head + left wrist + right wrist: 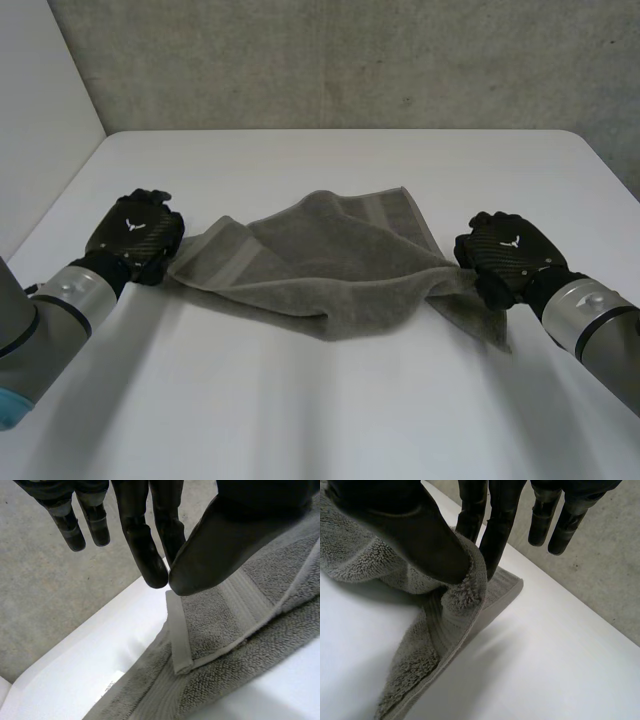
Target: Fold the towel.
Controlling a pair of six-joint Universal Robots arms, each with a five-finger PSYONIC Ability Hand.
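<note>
A grey towel [320, 260] lies rumpled across the middle of the white table [330, 410], partly doubled over itself. My left hand [135, 235] is at the towel's left end. In the left wrist view, that hand [225, 540] grips the hemmed edge of the towel [240, 630], which is held up off the table. My right hand [505, 255] is at the towel's right end. In the right wrist view, the right hand [420, 535] pinches a bunched fold of the towel [420, 670] between thumb and fingers, raising it a little off the table.
A grey wall [330, 60] stands behind the table's far edge. A white wall panel [40, 110] runs along the left side. Bare table stretches in front of the towel and behind it.
</note>
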